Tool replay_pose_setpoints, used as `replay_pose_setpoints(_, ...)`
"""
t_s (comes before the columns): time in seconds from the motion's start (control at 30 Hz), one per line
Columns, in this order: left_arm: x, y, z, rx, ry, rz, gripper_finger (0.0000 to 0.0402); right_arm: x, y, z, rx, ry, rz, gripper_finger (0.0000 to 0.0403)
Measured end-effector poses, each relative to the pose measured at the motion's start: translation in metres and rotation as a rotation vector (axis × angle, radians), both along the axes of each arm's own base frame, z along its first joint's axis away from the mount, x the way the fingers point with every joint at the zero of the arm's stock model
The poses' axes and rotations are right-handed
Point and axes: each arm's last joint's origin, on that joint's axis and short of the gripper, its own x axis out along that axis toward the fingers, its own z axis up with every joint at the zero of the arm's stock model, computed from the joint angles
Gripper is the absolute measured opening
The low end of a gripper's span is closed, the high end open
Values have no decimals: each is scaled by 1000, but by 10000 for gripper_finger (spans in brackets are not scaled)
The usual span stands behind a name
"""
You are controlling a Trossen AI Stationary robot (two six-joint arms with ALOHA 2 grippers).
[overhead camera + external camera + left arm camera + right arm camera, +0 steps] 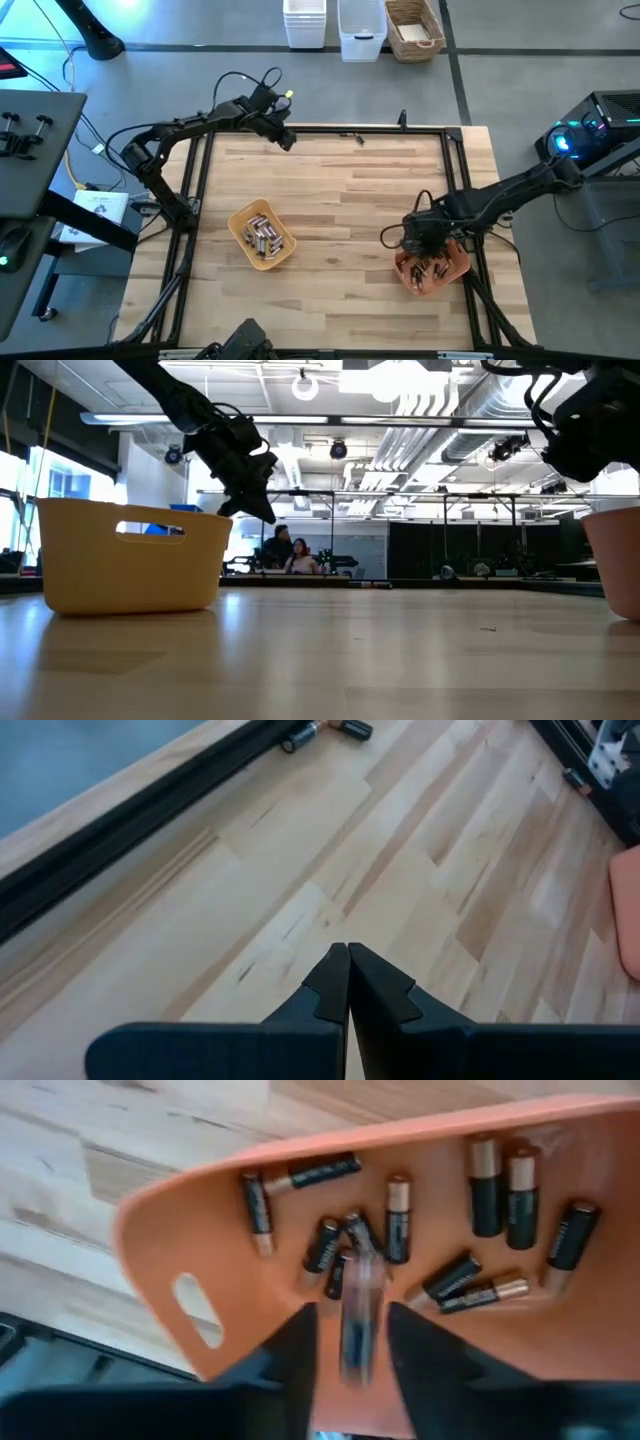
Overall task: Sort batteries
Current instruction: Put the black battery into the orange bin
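Note:
A yellow tray [262, 235] [130, 555] on the table's left half holds several silvery batteries. At the near right stands an orange tray [432, 268] [200, 1230] holding several dark, copper-capped batteries [470, 1275]. My right gripper [425, 245] [357, 1350] hovers open over this tray, pointing down. A blurred dark battery [358, 1315] shows between its fingers with a gap on each side. My left gripper [284, 138] [347, 955] is shut, holds nothing and hangs above the table's far left. Two loose batteries [325, 730] lie by the far rail.
A black frame rail [330, 130] runs around the tabletop. Two white bins [305, 22] and a wicker basket [413, 28] stand beyond the far edge. Bare wood lies between the two trays. People [290, 555] sit far off in the room behind.

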Motion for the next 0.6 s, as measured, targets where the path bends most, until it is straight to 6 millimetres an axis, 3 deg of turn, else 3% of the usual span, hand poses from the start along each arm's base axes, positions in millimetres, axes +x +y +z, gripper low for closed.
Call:
replay_pose_setpoints(0.2, 0, 0, 0, -21, -5, 22, 0, 1, 1, 6, 49, -23, 61, 218)
replay_pose_setpoints(0.37, -3, 2, 3, -43, -17, 66, 0, 10, -9, 21, -27, -106, 32, 245)
replay_pose_setpoints(0.47, -5, 1, 7, -42, -28, 75, 0, 31, -37, 27, -191, -289, -105, 242)
replay_pose_setpoints(0.6, -5, -1, 11, -40, -36, 80, 0, 59, -105, 20, -370, -409, -296, 232)
